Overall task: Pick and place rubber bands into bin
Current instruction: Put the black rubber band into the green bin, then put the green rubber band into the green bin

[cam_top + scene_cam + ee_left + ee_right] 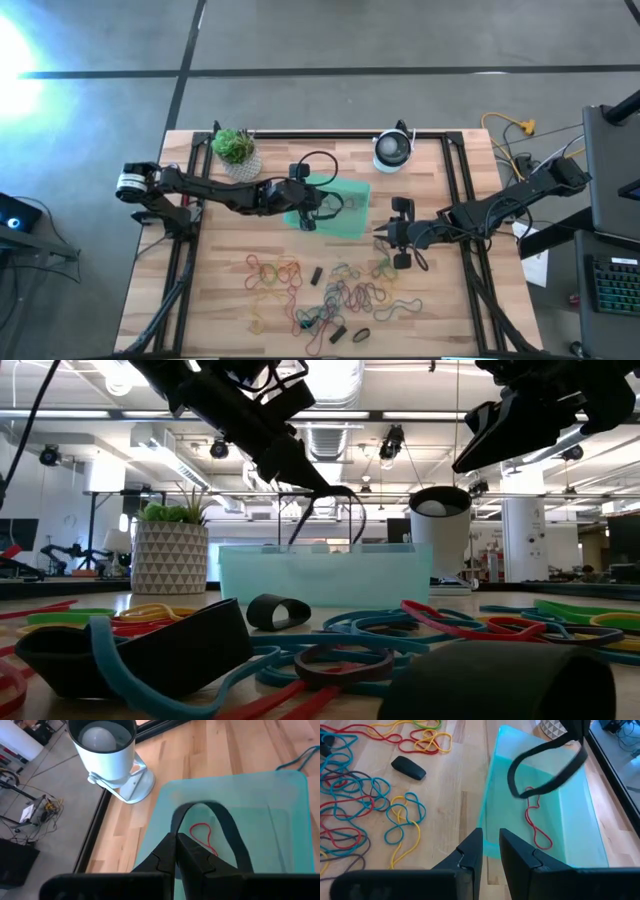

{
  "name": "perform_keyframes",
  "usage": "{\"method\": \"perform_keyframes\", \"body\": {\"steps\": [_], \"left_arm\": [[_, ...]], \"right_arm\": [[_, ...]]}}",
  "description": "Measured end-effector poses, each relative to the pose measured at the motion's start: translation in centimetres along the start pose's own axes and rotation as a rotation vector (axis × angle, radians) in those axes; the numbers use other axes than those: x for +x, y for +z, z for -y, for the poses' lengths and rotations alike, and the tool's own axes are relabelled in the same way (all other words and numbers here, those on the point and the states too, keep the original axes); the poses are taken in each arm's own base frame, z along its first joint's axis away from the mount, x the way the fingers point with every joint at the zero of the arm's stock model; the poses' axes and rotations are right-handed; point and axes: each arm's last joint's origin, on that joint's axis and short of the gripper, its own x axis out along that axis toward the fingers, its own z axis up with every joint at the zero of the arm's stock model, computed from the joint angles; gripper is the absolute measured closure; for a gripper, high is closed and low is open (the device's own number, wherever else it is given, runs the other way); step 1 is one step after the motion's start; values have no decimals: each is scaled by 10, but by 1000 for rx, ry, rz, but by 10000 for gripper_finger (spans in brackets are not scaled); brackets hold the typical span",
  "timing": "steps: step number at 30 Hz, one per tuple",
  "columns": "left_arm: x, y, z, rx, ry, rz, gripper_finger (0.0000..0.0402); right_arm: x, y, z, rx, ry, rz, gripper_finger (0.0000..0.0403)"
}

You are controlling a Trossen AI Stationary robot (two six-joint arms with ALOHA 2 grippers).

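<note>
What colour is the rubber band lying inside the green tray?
Red. The rubber band lies on the tray floor, clearest in the right wrist view.

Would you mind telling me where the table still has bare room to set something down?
Bare wood lies between the plant pot and the white device, and beside the bin. The rubber bands crowd the near side.

Bin: shallow translucent green tray, flat on table, one thin red band lying inside. Wide dark band: loop hanging above bin. Remaining bands: red, yellow, blue, dark loops, tangled and scattered on table beside bin.
</note>
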Motion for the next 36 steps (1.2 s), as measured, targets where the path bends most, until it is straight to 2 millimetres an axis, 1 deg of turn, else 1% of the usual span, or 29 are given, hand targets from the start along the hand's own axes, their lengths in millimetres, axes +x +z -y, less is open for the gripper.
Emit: {"method": "perform_keyframes", "body": {"steps": [12, 15, 21, 24, 31, 36], "left_arm": [[1, -6, 0, 8, 2, -27, 398], [1, -7, 0, 13, -2, -39, 379], [1, -7, 0, 12, 0, -38, 315], [1, -5, -1, 12, 5, -24, 297], [1, -5, -2, -27, 14, -19, 292], [1, -7, 0, -68, 6, -40, 292]], "right_arm": [[0, 0, 0, 3, 0, -1, 344], [0, 0, 0, 4, 1, -1, 344], [0, 0, 0, 12, 1, -1, 344], [0, 0, 0, 18, 2, -1, 344], [0, -1, -1, 43, 16, -8, 344], [1, -9, -5, 54, 158, -64, 344]]}}
